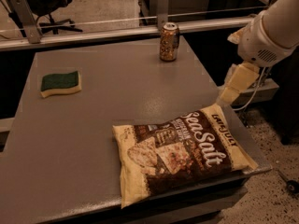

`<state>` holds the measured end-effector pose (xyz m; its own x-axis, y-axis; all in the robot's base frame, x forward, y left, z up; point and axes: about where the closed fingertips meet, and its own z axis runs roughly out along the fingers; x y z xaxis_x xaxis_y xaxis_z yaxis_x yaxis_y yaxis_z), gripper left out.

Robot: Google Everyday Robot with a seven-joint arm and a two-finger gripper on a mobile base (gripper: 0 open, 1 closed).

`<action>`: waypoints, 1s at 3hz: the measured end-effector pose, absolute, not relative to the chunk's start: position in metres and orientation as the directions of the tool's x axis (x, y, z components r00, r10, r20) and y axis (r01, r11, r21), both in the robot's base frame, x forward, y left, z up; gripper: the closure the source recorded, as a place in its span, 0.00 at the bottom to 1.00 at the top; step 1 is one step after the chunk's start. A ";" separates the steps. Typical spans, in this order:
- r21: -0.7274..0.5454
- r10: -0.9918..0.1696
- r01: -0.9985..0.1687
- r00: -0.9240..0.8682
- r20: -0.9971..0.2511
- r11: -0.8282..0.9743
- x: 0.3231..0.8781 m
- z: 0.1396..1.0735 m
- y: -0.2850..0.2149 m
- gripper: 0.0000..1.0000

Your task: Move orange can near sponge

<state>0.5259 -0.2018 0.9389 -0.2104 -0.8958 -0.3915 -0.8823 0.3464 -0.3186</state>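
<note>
Bare tabletop (117,92) between orange can (169,42) and sponge (60,83); chip bag (180,150) nearer, tool (228,93) seemingly off right edge.

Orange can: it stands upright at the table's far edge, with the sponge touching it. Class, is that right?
No. The camera view shows the orange can upright at the far edge, but the sponge lies well apart, toward the left of the table. The gripper hangs by the right edge.

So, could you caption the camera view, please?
Gripper hangs right of table; orange can at back, sponge left, sea salt chip bag front.
</note>
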 end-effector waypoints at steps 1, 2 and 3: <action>-0.352 -0.838 -0.845 -0.184 -0.513 0.402 0.592 0.926 -0.184 0.00; -0.339 -0.756 -0.816 -0.171 -0.632 0.468 0.650 0.917 -0.168 0.00; -0.266 -0.621 -0.792 -0.174 -0.764 0.550 0.701 0.912 -0.150 0.00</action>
